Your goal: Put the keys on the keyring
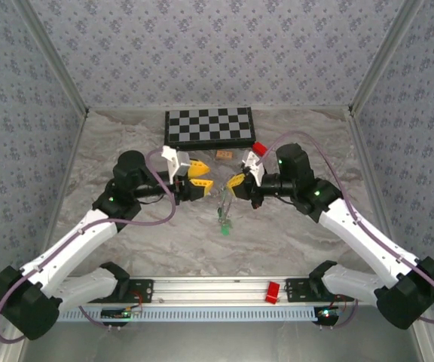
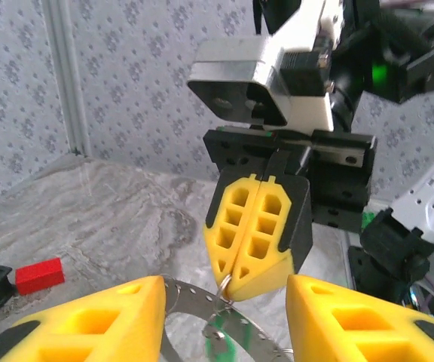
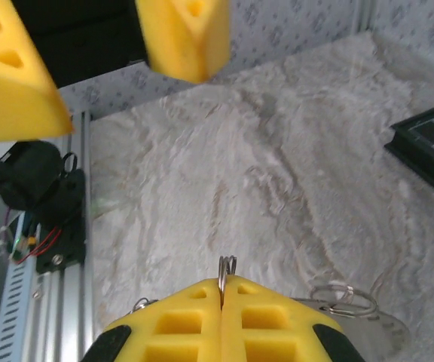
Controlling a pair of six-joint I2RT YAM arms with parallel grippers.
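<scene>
My right gripper [image 1: 236,181] is shut, pinching a small wire loop of the keyring [image 3: 227,265] at its fingertips. Below it hangs the keyring's flat silvery hoop [image 2: 194,309], and a green-headed key [image 1: 224,225] dangles under that over the marble. In the left wrist view the right gripper [image 2: 236,290] points down at the hoop, with a blurred green key [image 2: 232,339] beneath. My left gripper [image 2: 224,302] is open, one finger on each side of the hoop and the right fingertips. From the right wrist camera the left gripper's fingers [image 3: 183,38] stand apart overhead.
A checkerboard [image 1: 209,127] lies at the back of the table, with a small orange tile [image 1: 223,154] and a red block [image 1: 259,148] just in front of it. Another red block [image 1: 273,292] sits on the metal rail [image 1: 202,286] at the near edge.
</scene>
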